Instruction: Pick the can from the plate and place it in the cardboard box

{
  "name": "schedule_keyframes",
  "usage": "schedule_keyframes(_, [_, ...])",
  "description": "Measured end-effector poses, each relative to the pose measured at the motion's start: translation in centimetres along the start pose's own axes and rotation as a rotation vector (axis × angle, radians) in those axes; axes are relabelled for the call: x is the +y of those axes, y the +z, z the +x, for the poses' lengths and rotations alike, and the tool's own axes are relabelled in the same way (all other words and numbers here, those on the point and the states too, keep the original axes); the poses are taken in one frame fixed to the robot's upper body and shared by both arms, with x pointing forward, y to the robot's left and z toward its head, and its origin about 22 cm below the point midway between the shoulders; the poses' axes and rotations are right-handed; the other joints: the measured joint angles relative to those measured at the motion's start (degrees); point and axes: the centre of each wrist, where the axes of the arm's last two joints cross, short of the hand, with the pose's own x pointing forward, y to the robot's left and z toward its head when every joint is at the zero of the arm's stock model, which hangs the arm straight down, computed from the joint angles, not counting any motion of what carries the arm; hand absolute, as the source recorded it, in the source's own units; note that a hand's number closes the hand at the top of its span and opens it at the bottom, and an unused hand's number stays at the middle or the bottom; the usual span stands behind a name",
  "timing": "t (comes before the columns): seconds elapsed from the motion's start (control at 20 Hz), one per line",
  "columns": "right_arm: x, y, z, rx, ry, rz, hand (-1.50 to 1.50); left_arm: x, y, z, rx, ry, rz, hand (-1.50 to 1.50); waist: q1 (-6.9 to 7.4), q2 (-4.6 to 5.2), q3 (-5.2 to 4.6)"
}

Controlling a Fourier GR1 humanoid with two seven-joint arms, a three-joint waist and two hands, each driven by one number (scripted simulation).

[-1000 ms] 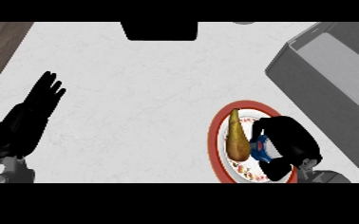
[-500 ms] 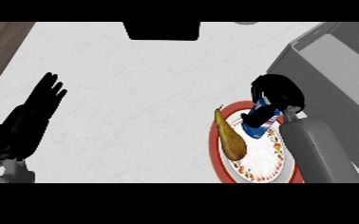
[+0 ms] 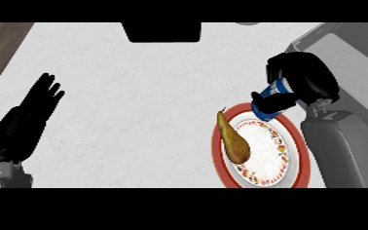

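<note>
**Can in hand, carry to the box comes next**

Your right hand (image 3: 305,78) is curled round the blue can (image 3: 277,95), fingers and thumb wrapped on its upper part, with the can's lower end poking out below the hand and tilted toward the plate. The can sits over the upper right rim of the red-rimmed plate (image 3: 269,152). It looks clear of the plate's surface, though from this steep downward view you cannot be sure how high it hangs. The pear (image 3: 233,141) lies along the plate's left side, apart from the can and the hand.

So the pick looks done, and you are at the carrying step. The grey-walled shape at the upper right appears to be the cardboard box (image 3: 345,53). The hand is just beside its near wall, perhaps already overlapping it.

For the next move, take the can up and to the right, over that wall and above the opening. Most of the opening lies beyond the view's right edge, so you will be judging its middle with little to go on. Keep the can's hanging end higher than the wall as you cross, since that end would be the first to catch. Right the can if you want it to land standing, and uncurl the fingers only once it is well inside.

Your left hand (image 3: 32,112) rests open at the left edge of the counter (image 3: 144,102), fingers straight, well apart from everything. It has no part in this step.
</note>
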Motion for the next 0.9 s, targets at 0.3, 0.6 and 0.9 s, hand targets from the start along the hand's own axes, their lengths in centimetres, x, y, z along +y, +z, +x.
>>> schedule_keyframes(0.3, [-6.4, 2.1, 1.9, 0.052, -0.035, -0.23, 1.5, -0.6, 0.1, -0.2, 0.003, 0.004, 0.004, 0.0, -0.05, -0.02, -0.02])
schedule_keyframes(0.6, [-11.0, 3.3, -0.1, 0.183, -0.05, -0.375, 1.5, 0.1, 0.3, -0.3, -0.002, 0.003, 0.002, 0.0, 0.22, 0.14, -0.02])
schedule_keyframes(0.9, [-13.1, 2.1, -3.0, 0.273, -0.06, -0.432, 1.5, -0.8, 0.3, -0.1, 0.001, 0.005, -0.005, 0.0, 0.5, 0.27, 0.01])
